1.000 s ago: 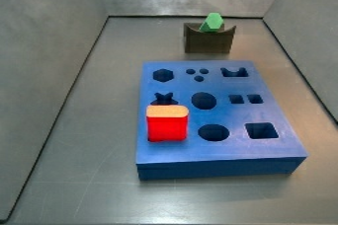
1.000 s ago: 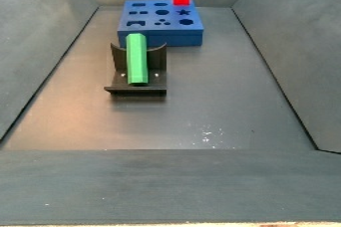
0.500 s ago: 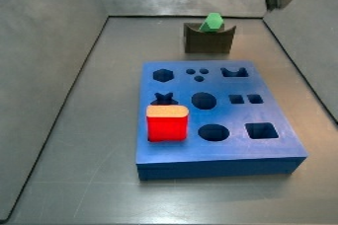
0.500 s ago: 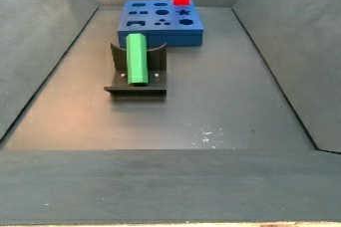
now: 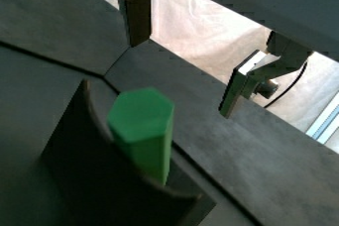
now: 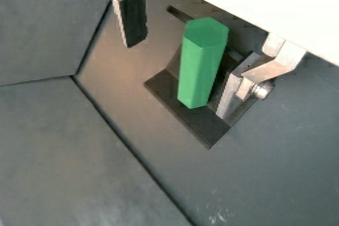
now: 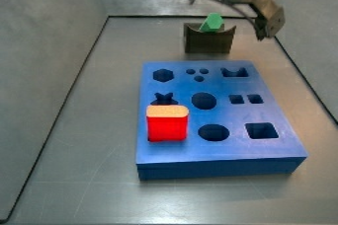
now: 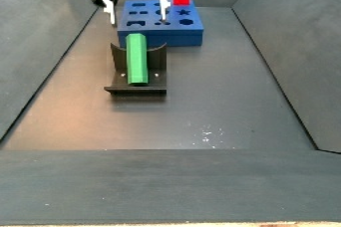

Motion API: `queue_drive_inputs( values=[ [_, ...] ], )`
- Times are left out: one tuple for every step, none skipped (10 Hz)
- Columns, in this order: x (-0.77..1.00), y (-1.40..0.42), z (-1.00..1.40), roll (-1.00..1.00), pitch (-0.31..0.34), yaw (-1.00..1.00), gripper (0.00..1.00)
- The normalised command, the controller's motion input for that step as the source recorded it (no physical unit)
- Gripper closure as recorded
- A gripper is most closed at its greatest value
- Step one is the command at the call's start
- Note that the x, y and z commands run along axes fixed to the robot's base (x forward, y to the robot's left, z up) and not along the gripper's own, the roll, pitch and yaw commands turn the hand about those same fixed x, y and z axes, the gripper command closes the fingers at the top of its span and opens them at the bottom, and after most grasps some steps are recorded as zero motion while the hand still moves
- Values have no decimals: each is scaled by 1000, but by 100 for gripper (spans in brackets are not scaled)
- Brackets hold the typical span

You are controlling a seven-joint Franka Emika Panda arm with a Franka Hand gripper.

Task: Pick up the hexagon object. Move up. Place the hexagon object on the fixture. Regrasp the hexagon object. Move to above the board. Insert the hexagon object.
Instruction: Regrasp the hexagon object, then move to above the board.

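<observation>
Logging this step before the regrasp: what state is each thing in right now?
hexagon object: lying in the fixture's notch, not held.
fixture: on the floor, holding the hexagon object.
hand: open, empty, above the far end of the hexagon object.
board: flat on the floor, most holes empty.
red block: standing upright in the board.

the hexagon object, a bright green six-sided bar, is seen lying lengthwise in the notch of the fixture, a small dark holder standing on the grey floor. the bar is framed by the spread fingers of the gripper, which is held above it without touching. the board, a flat blue block with dark shaped holes, is set near the fixture.
</observation>
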Motion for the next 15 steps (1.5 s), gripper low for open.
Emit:
queue_drive_inputs(
  values=[
    [107, 30, -1000, 69, -66, -20, 0],
    [117, 27, -1000, 66, -51, -22, 0],
    [111, 14, -866, 66, -22, -22, 0],
    [101, 7, -729, 73, -7, -16, 0],
    [86, -2, -562, 78, -2, 2, 0],
    [80, -2, -483, 75, -3, 11, 0],
    [62, -9, -346, 72, -8, 15, 0],
    [53, -3, -347, 76, -5, 12, 0],
    [53, -3, -347, 76, -5, 12, 0],
    [53, -4, -347, 76, -5, 11, 0],
    [53, -4, -347, 76, -5, 12, 0],
    [0, 0, 0, 0, 0, 0, 100],
    [144, -50, 1000, -259, -121, -142, 100],
    [142, -50, 1000, -259, -114, -145, 100],
    [127, -37, 1000, -241, -55, -148, 100]
  ],
)
